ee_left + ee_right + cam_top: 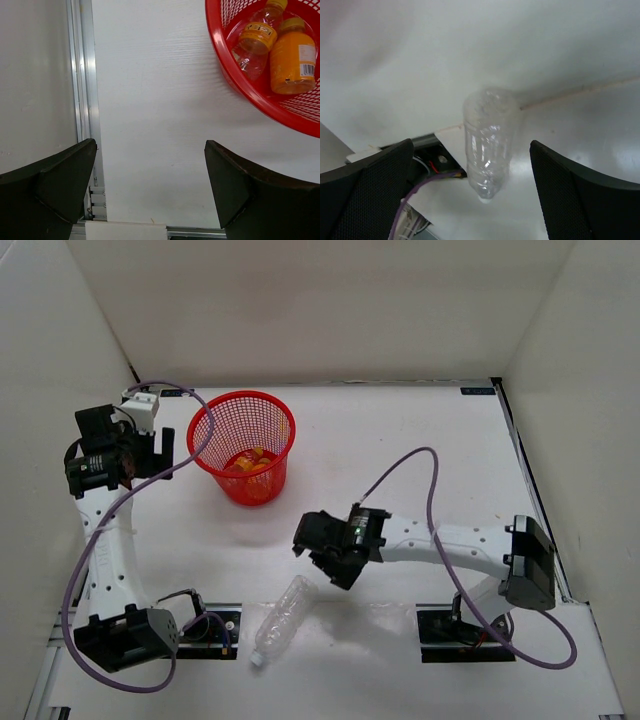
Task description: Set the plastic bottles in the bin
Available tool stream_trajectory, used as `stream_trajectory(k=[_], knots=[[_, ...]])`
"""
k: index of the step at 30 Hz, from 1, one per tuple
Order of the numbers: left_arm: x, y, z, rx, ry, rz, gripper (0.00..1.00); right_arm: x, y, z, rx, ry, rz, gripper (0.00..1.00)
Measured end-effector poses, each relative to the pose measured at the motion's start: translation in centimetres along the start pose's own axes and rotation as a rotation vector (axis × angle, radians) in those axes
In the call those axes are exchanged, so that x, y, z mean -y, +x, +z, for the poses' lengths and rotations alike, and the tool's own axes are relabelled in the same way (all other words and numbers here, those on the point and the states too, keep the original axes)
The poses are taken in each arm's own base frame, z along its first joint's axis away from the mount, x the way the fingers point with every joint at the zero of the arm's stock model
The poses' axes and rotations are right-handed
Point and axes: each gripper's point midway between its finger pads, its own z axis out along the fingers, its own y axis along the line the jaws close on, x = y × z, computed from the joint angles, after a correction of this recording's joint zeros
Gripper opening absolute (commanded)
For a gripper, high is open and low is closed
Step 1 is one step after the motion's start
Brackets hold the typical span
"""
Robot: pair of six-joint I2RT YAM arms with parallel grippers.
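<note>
On the white table (400,460): two arms, one bin and three bottles were in the overhead view.
Round red plastic mesh bin (258,492): it stood upright at about 11 o'clock from the table's middle. In the left wrist view its rim (235,75) filled the 1 o'clock corner.
Right gripper (322,565): it hung near the table's middle, just at 1 o'clock of the clear bottle. Its dark fingers were spread wide and held nothing (471,150).
Left gripper (145,455): it was at 9 o'clock of the bin, outside the rim. Its fingers were wide apart over bare table, with nothing between them (150,145).
Long clear transparent plastic bottle (281,617): it lay on its side near the 6 o'clock edge, between the arm bases, outside the bin, with its white cap pointing to 7 o'clock. The right wrist view showed it between the two fingers, ungripped (490,145).
Two small stubby orange bottles (250,462): they lay side by side on the bin's floor, touching, with their pale caps toward 12 o'clock in the left wrist view (292,60).
</note>
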Motion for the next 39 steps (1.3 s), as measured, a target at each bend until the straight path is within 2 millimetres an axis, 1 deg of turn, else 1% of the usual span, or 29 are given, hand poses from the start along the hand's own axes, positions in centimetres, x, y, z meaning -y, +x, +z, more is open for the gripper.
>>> stream_trajectory(k=[3, 5, 7, 10, 14, 17, 20, 22, 24, 25, 26, 28, 29, 30, 32, 33, 36, 38, 39], knots=[[0.4, 0.1, -0.2, 0.003, 0.019, 0.002, 1.0, 1.5, 2.7, 0.7, -0.054, 0.029, 0.008, 1.0], [0.6, 0.1, -0.4, 0.007, 0.025, 0.003, 1.0, 3.0, 3.3, 1.3, -0.066, 0.059, 0.012, 1.0], [0.9, 0.3, -0.8, 0.016, 0.032, 0.005, 1.0, 3.8, 3.8, 1.7, -0.079, 0.084, 0.017, 1.0], [1.3, 0.5, -1.7, 0.033, 0.036, 0.01, 1.0, 3.4, 4.9, 2.0, -0.106, 0.081, 0.023, 1.0], [1.6, 0.9, -2.5, 0.049, 0.033, 0.015, 1.0, 2.3, 7.3, 3.4, -0.132, 0.08, 0.004, 1.0], [1.8, 1.3, -2.7, 0.041, 0.037, 0.015, 1.0, 1.6, 8.7, 4.5, -0.149, 0.083, -0.002, 1.0], [1.9, 1.6, -2.7, 0.031, 0.04, 0.017, 1.0, 1.7, 9.4, 5.3, -0.165, 0.095, 0.0, 1.0], [1.9, 1.7, -2.8, 0.031, 0.038, 0.021, 1.0, 1.7, 9.6, 5.7, -0.169, 0.101, 0.004, 0.94], [1.8, 1.7, -3.0, 0.034, 0.035, 0.026, 1.0, 1.8, 9.7, 6.2, -0.168, 0.112, 0.004, 0.81], [1.9, 1.7, -3.1, 0.034, 0.035, 0.028, 1.0, 2.0, 9.8, 6.6, -0.165, 0.121, 0.004, 0.74], [1.9, 1.8, -3.2, 0.035, 0.033, 0.029, 1.0, 2.2, 9.8, 6.9, -0.16, 0.129, 0.001, 0.58], [1.9, 1.9, -3.4, 0.035, 0.029, 0.033, 1.0, 2.5, 9.8, 7.4, -0.153, 0.143, 0.0, 0.46], [1.9, 2.0, -3.4, 0.035, 0.028, 0.036, 1.0, 2.4, 9.8, 7.4, -0.151, 0.142, 0.005, 0.42], [1.9, 2.0, -3.5, 0.036, 0.027, 0.037, 1.0, 2.3, 9.7, 7.4, -0.147, 0.139, 0.004, 0.34], [1.8, 2.0, -3.6, 0.037, 0.023, 0.039, 1.0, 2.3, 9.5, 7.4, -0.137, 0.135, 0.003, 0.28], [1.8, 2.0, -3.6, 0.037, 0.022, 0.04, 1.0, 2.2, 9.5, 7.4, -0.13, 0.131, 0.001, 0.22], [1.8, 2.0, -3.6, 0.035, 0.021, 0.041, 1.0, 1.9, 8.9, 7.4, -0.094, 0.113, -0.003, 0.14], [1.8, 2.1, -3.6, 0.033, 0.022, 0.043, 1.0, 1.9, 7.8, 7.3, -0.052, 0.109, -0.001, 0.1], [1.8, 2.1, -3.6, 0.032, 0.022, 0.043, 1.0, 1.9, 6.9, 7.2, -0.021, 0.107, 0.0, 0.09]])
